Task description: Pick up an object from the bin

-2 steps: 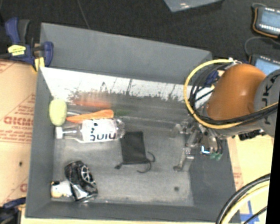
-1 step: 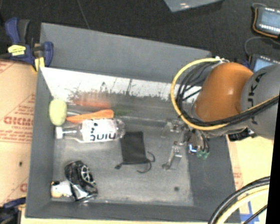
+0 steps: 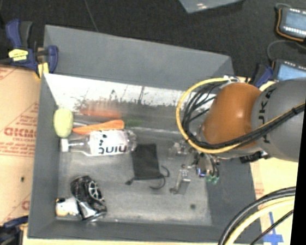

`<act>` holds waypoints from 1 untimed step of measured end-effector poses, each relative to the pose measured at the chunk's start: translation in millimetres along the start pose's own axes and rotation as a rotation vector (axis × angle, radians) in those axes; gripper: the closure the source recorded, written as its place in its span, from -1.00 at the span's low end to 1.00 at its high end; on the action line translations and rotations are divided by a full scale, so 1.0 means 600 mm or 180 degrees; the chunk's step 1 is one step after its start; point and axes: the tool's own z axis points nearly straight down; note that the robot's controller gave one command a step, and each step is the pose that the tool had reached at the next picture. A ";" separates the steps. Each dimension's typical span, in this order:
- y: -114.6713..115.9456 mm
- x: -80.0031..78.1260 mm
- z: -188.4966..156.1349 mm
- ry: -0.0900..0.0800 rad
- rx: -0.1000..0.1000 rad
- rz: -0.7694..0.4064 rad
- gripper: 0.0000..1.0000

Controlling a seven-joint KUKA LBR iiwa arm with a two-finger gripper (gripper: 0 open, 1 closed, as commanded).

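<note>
Grey metal bin (image 3: 149, 207), floor scuffed, far wall smeared with dark marks. The gripper (image 3: 182, 176) is low over bare floor right of centre, under the arm's smooth orange cover (image 3: 231, 114); whether it is spread or closed cannot be told. Nearest thing: a flat black fabric pouch (image 3: 146, 159), mid-floor, just left of the gripper, with a thin cord (image 3: 159, 185) curling from its near edge. Further left lie a clear plastic bottle (image 3: 98, 143) on its side, a tapered orange carrot (image 3: 99, 124) behind it and a pale green oval lump (image 3: 63, 122) at the left wall. A black-and-white toy (image 3: 84, 198) sits in the near left corner
</note>
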 end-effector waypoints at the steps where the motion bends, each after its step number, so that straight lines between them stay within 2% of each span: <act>1: -0.021 0.012 0.040 0.0015 -0.0002 0.0207 -1.00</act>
